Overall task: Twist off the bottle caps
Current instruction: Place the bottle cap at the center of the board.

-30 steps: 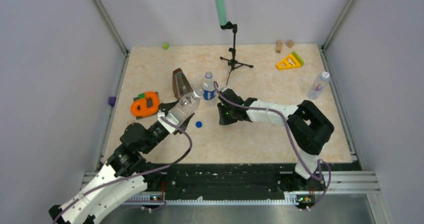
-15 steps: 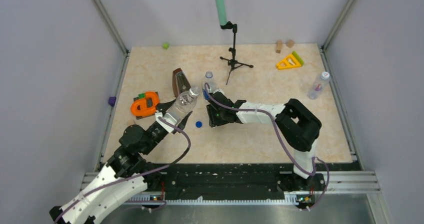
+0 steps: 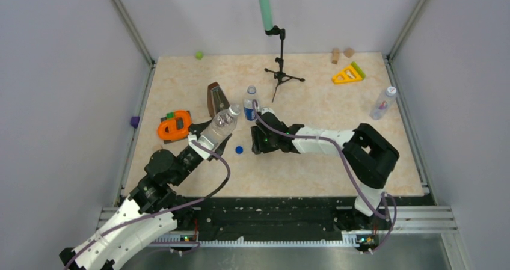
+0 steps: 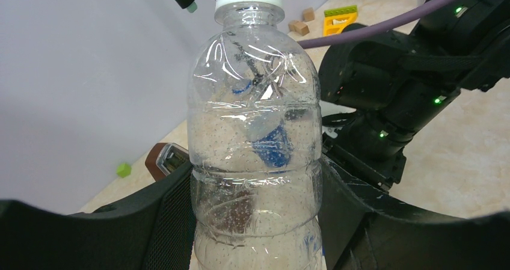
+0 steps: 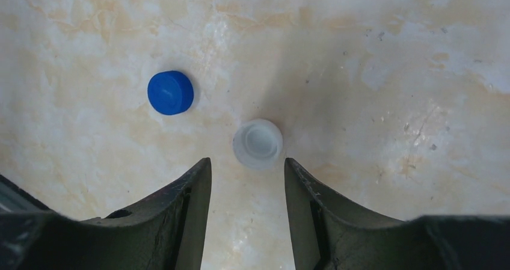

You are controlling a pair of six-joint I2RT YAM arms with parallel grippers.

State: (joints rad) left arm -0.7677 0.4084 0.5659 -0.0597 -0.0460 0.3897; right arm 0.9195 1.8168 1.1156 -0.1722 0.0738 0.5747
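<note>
Now, clear bottle (image 4: pixel 252 138) lengthwise in left claw (image 4: pixel 255 222), neck outward

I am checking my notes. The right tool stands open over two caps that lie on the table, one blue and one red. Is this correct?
One colour is wrong. The right wrist view shows the right tool open over a blue cap and a white cap, not a red one, both lying on the table.
</note>
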